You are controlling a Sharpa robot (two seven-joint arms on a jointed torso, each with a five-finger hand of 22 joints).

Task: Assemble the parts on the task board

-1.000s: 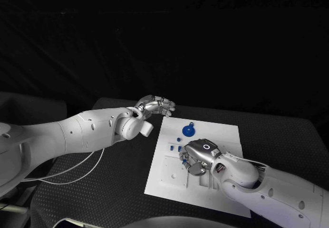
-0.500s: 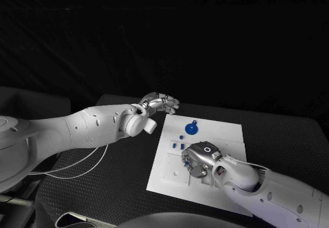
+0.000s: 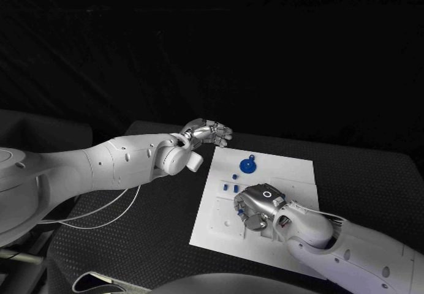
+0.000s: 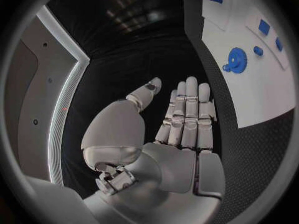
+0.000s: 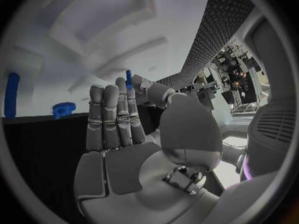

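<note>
On the black tabletop (image 3: pixel 159 239) lies the white task board (image 3: pixel 287 168). Right hand (image 3: pixel 256 207) hovers low over it, pinching a small blue part (image 5: pixel 128 78) for placing. Left hand (image 3: pixel 208 133) waits aside, released, fingers straight.

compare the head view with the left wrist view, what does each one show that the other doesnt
Head view alone: the right hand hovering over the white task board, and a white cable on the black table. Left wrist view alone: the left hand from the palm side, fingers straight and holding nothing. Both: the round blue gear-like part on the board with small blue pieces beside it, and the left hand off the board's edge.
</note>
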